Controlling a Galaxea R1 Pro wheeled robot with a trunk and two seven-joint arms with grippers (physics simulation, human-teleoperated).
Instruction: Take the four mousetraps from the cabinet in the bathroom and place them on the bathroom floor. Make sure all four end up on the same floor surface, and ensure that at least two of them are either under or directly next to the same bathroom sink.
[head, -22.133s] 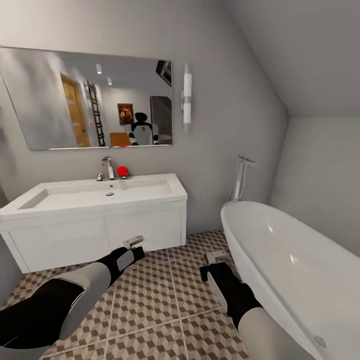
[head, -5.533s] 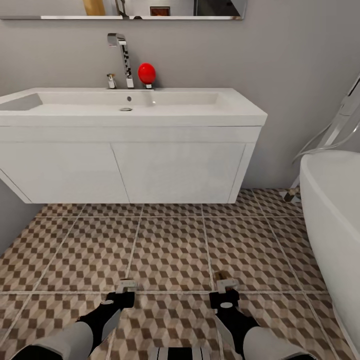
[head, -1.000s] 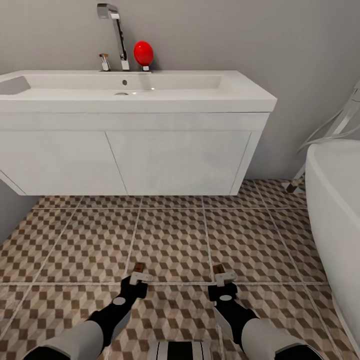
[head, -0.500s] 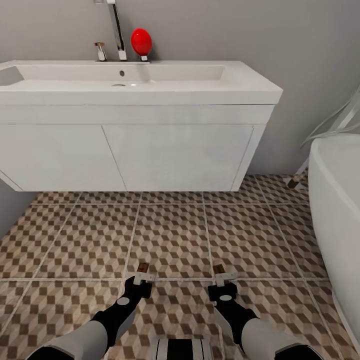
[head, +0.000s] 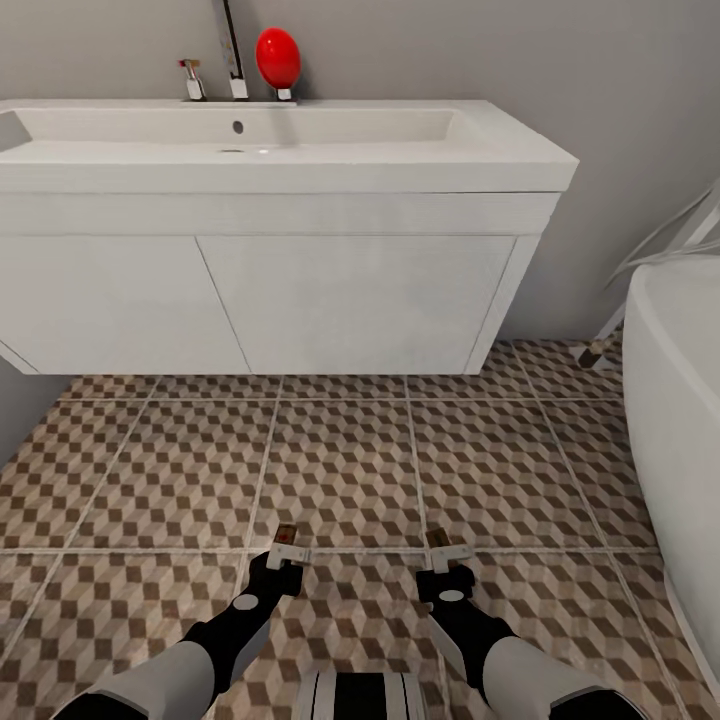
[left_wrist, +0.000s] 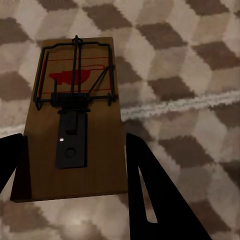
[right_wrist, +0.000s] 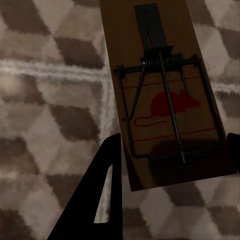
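Note:
Each of my grippers carries one mousetrap low over the cube-patterned bathroom floor, in front of the white sink and its two-door vanity. My left gripper is shut on a tan mousetrap; in the left wrist view this mousetrap shows its wire and red mark between the dark fingers. My right gripper is shut on the other mousetrap, which the right wrist view has as a mousetrap beside one finger. The cabinet is in view.
A white bathtub rises along the right side, with chrome pipes behind it. A red egg-shaped object and the chrome tap stand at the sink's back edge. A grey wall closes the left corner under the vanity.
The camera has come closer to the vanity, so the sink looks larger and higher. Both grippers stay shut on their mousetraps; neither has visibly shifted in the head view.

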